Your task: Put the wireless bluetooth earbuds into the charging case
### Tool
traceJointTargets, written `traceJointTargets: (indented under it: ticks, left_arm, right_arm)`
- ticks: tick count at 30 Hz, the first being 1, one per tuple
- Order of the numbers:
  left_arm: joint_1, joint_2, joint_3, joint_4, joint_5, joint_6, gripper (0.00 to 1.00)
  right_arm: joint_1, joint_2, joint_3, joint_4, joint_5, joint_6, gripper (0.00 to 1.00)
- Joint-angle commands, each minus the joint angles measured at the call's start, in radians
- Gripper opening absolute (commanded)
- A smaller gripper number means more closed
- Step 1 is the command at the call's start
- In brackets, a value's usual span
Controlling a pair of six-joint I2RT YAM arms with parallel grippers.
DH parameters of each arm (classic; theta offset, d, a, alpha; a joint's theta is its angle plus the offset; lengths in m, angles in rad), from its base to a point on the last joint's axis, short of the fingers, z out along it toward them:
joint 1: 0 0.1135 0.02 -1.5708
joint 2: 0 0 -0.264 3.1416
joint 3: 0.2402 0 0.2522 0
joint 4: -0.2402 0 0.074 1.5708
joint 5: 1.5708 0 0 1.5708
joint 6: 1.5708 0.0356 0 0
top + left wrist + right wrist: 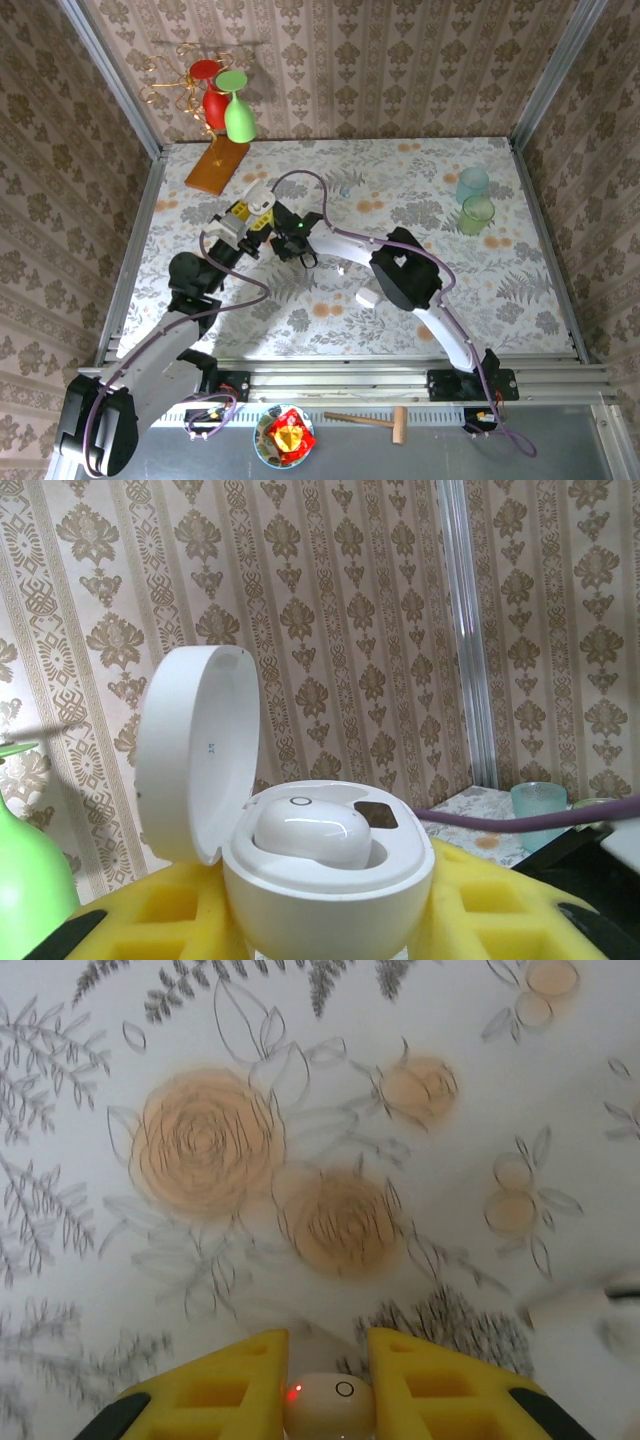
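While right gripper (326, 1365) pinches one earbud (327, 1407) and left gripper (320, 925) clamps the open charging case (320, 890) above the tabletop's (500, 290) left-centre, a skewed approach could jam against the seated earbud (312, 835) or drop the bud.

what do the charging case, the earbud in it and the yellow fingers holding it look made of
White charging case: glossy hard plastic by the look, with soft highlights on lid and rim. Seated earbud: the same smooth, shiny white shell. Matte yellow fingers: recessed pockets; probably moulded or printed plastic, though foam can't be ruled out.
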State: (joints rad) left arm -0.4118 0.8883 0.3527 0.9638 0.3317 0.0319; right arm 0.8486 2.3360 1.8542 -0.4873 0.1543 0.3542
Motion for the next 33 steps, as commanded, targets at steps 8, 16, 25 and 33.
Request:
traceJointTargets:
  ticks: [8, 16, 25, 33]
  left_arm:
    - [-0.013, 0.014, 0.016, 0.006, 0.003, 0.039, 0.22]
    - [-0.027, 0.063, 0.031, 0.039, 0.016, 0.038, 0.22]
    - [-0.038, 0.063, 0.04, 0.017, 0.015, 0.042, 0.22]
    - [-0.038, 0.069, 0.046, 0.016, 0.009, 0.047, 0.22]
  right_arm:
    - [-0.1, -0.399, -0.46, 0.157, 0.024, -0.101, 0.24]
    - [-0.167, -0.51, -0.706, 0.175, 0.037, -0.112, 0.25]
    - [-0.169, -0.48, -0.73, 0.193, 0.084, -0.086, 0.33]
    - [-0.168, -0.61, -0.798, 0.212, 0.113, 0.01, 0.49]
